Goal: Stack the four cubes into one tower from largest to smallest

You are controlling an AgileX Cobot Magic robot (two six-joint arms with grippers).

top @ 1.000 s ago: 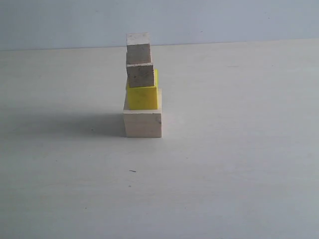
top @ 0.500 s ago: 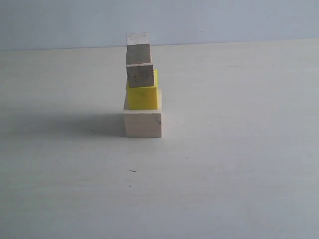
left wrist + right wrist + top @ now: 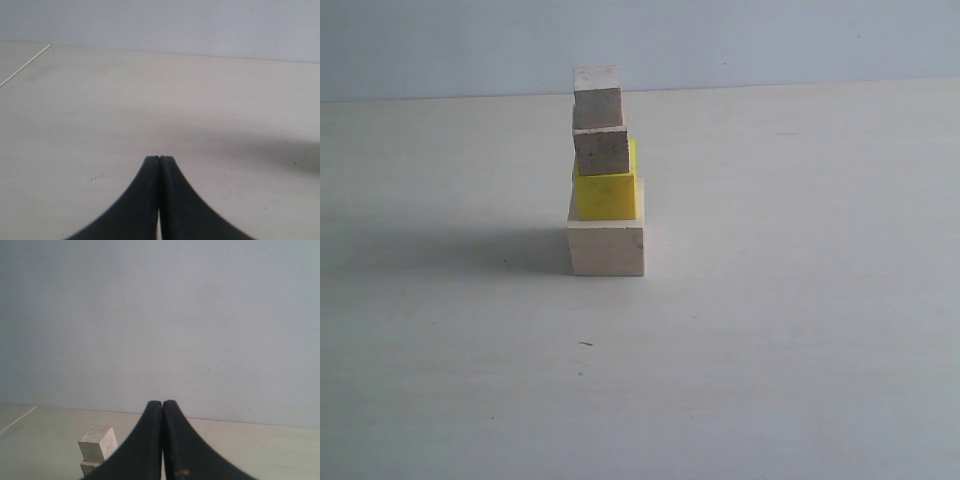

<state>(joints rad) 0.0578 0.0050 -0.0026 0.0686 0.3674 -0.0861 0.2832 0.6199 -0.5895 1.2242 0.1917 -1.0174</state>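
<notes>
The four cubes stand as one tower on the pale table (image 3: 800, 330). At the bottom is the large pale wooden cube (image 3: 606, 245). On it rests the yellow cube (image 3: 606, 192), then a small wooden cube (image 3: 601, 151), then another small wooden cube (image 3: 597, 97) on top, set slightly left. The exterior view shows neither arm. My left gripper (image 3: 159, 159) is shut with nothing in it, over bare table. My right gripper (image 3: 162, 403) is shut and holds nothing; the top small cube (image 3: 97, 443) shows beside its fingers, apart from them.
A plain pale wall (image 3: 770, 40) runs behind the table. The tower casts a shadow (image 3: 450, 250) to the left. A table edge line (image 3: 25, 65) shows in the left wrist view.
</notes>
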